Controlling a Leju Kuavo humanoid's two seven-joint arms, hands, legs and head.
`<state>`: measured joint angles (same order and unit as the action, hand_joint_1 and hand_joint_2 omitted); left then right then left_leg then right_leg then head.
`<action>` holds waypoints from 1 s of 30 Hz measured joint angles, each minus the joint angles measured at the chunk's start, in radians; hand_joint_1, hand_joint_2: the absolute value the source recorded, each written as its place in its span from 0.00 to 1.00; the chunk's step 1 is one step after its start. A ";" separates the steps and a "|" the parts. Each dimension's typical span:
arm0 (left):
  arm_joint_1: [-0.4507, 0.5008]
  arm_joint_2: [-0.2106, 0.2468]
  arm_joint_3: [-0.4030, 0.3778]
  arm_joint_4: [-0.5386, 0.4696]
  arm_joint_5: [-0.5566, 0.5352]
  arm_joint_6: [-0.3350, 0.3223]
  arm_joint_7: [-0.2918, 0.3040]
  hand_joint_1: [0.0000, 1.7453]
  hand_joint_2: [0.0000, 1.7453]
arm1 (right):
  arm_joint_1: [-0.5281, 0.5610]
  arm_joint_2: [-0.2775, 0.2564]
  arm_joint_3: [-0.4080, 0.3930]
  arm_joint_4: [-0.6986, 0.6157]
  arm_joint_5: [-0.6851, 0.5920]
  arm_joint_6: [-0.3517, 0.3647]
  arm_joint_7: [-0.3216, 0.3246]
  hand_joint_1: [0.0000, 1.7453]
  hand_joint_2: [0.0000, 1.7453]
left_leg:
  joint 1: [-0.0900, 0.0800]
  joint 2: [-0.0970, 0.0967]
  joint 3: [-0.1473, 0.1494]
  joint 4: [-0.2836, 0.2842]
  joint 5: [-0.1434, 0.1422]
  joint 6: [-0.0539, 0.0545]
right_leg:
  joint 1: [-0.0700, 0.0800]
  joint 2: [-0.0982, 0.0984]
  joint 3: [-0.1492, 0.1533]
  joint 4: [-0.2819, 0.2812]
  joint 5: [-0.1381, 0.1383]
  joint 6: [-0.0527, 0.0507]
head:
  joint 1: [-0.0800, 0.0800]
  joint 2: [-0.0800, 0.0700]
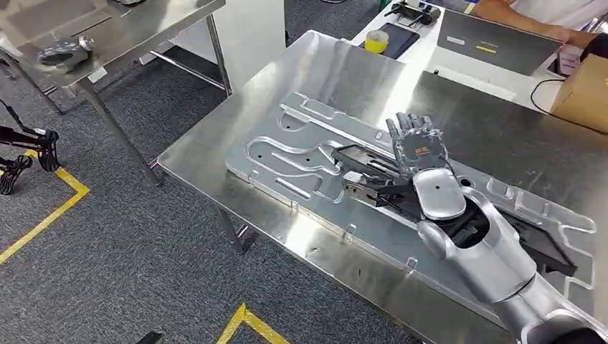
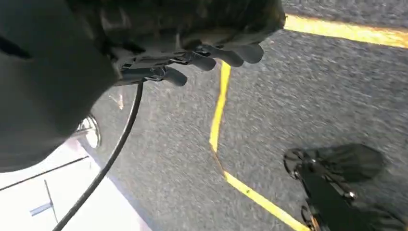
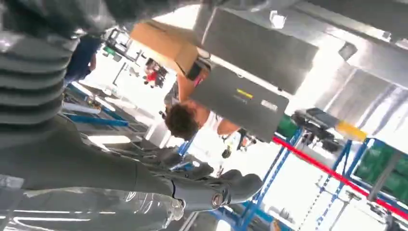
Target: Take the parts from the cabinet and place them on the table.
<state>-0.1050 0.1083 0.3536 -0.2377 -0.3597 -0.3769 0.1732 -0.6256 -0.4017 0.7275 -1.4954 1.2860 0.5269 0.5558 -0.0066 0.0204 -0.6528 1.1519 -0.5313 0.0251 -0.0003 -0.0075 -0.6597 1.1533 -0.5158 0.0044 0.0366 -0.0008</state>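
Your right hand (image 1: 419,154) hovers released, fingers spread, over the dark part (image 1: 373,188) lying on the bench (image 1: 215,136) (left hand (image 2: 211,55) hangs curled, holding nothing); lift straight up, clear of the part.

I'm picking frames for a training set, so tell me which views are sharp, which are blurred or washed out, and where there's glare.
Head view: sharp, evenly lit, with soft glare on the steel table beside the right hand. Left wrist view: motion-blurred carpet and yellow floor line, with the left hand dark and soft. Right wrist view: background blown out white, thumb fairly crisp.
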 joint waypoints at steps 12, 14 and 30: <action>0.013 -0.019 -0.003 0.009 -0.002 0.044 -0.006 0.00 0.00 | 0.026 0.008 -0.051 -0.210 0.040 -0.121 -0.046 0.00 0.00 | 0.000 0.002 0.046 -0.045 0.003 0.000 | 0.000 0.002 0.046 -0.046 0.003 0.000 | 0.000 0.000; 0.014 -0.022 -0.004 0.010 -0.002 0.048 -0.006 0.00 0.00 | 0.023 0.009 -0.051 -0.256 0.059 -0.126 -0.074 0.00 0.00 | 0.000 0.002 0.050 -0.049 0.003 0.000 | 0.000 0.002 0.051 -0.050 0.003 0.000 | 0.000 0.000; 0.013 -0.027 -0.021 0.010 0.006 0.052 -0.006 0.00 0.00 | 0.028 0.014 -0.048 -0.433 0.077 -0.144 -0.123 0.00 1.00 | -0.007 0.001 0.054 -0.062 0.007 0.012 | -0.005 0.001 0.059 -0.074 0.014 0.013 | -0.001 0.000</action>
<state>-0.0916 0.0816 0.3326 -0.2277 -0.3536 -0.3246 0.1667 -0.5973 -0.3876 0.6798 -1.9284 1.3630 0.3826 0.4326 -0.0133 0.0216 -0.5990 1.0900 -0.5244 0.0370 -0.0054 -0.0065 -0.6004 1.0793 -0.5020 0.0178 0.0355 -0.0008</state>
